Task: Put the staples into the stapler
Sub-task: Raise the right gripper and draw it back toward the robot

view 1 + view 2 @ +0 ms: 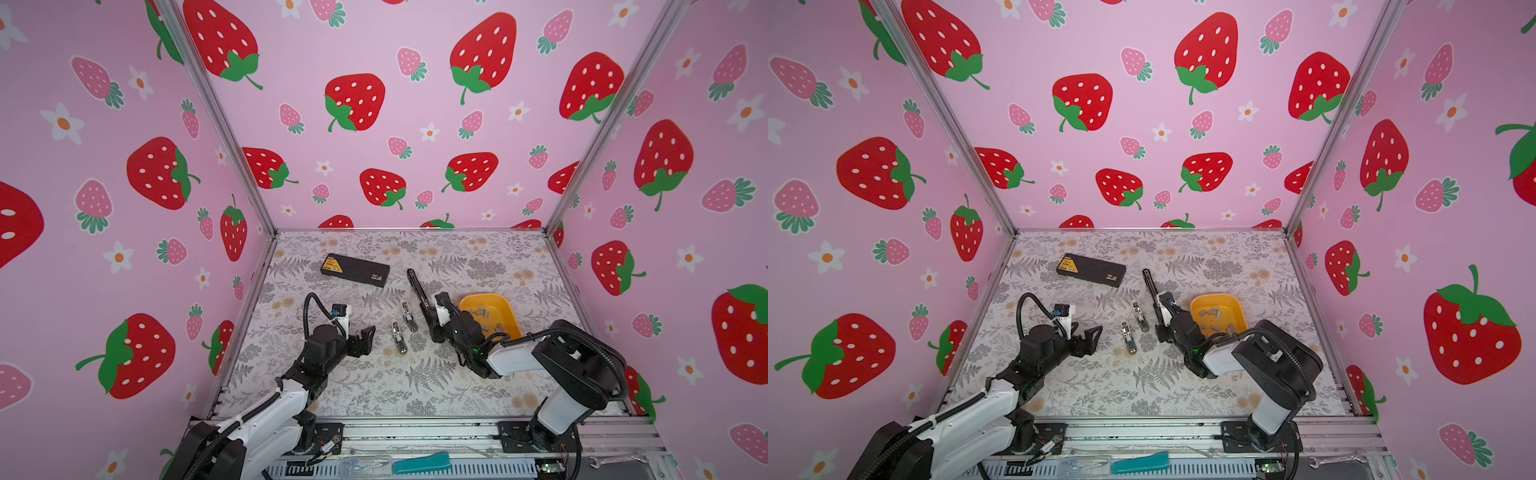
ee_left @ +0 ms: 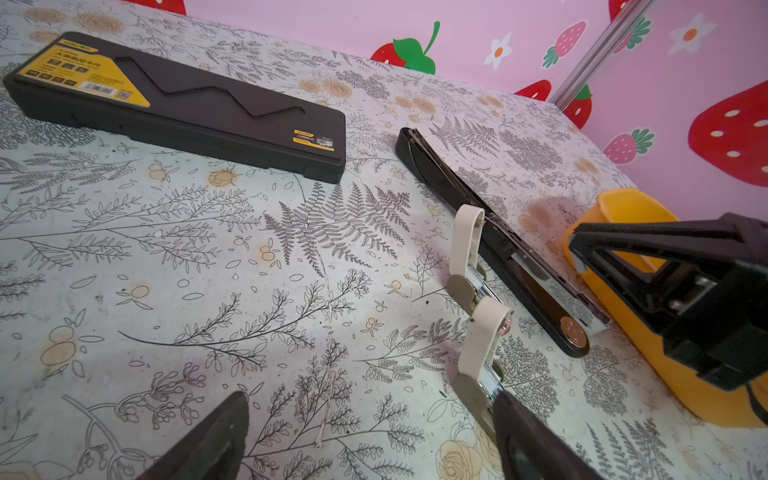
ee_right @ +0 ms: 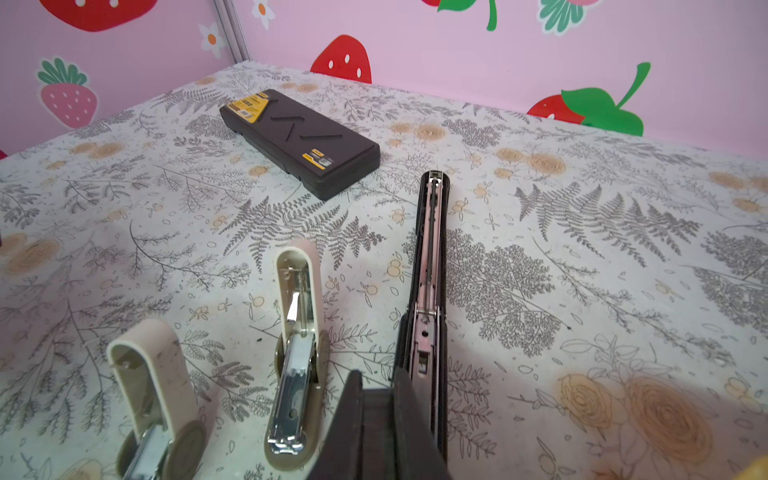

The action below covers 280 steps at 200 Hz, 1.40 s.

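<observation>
Pink strawberry walls around a grey fern-print bench
The walls carry red and pale-pink strawberries with green leaves, plus white flowers; tan blooms dot the bench. Mid-frame: a black case with a yellow label, a black stapler, an upper cream stapler and a lower cream stapler on olive bases, and silver-grey staples in a yellow tray.

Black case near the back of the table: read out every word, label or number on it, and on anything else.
"大屏数显卡尺", probably: yellow label on the black case.
Corner logo: too blurred to read.
Small sticker and the label's fine print: too small to read.
Black stapler, beige staplers, yellow tray: no text visible.
</observation>
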### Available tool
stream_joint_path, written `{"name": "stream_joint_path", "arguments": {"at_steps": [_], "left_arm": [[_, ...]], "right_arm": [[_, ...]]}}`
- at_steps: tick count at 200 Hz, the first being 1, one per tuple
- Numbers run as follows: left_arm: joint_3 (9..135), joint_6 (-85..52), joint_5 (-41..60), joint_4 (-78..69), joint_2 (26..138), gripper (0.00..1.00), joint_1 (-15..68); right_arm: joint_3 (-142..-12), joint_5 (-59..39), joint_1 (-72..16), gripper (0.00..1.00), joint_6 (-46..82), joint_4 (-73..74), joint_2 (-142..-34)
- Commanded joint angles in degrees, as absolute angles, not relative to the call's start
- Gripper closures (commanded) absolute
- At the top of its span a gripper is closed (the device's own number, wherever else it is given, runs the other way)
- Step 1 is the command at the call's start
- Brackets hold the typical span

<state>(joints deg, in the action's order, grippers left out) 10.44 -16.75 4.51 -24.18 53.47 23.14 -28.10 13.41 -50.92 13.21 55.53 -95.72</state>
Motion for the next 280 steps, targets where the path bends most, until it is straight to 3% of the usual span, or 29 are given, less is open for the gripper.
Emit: {"name": "stream_joint_path", "arguments": {"at_steps": [1, 136, 227, 280], "left_arm": [[11.27, -16.57, 3.98, -25.14, 52.38, 0.07, 23.29], [11.08, -16.49, 4.13, -25.41, 52.05, 0.07, 23.36], [10.81, -16.52, 4.14, -25.39, 51.55, 0.07, 23.37], [10.81, -16.45, 4.13, -25.55, 51.63, 0.07, 23.38]], "right_arm": [[-29.57, 13.05, -50.11, 1.0, 12.02, 58.79, -97.8], [-25.56, 7.98, -47.45, 1.0, 15.25, 65.03, -101.13], [-19.52, 15.69, -46.27, 1.0, 13.49, 64.03, -96.81], [-17.79, 12.99, -45.24, 1.0, 10.56, 62.89, -91.83]]}}
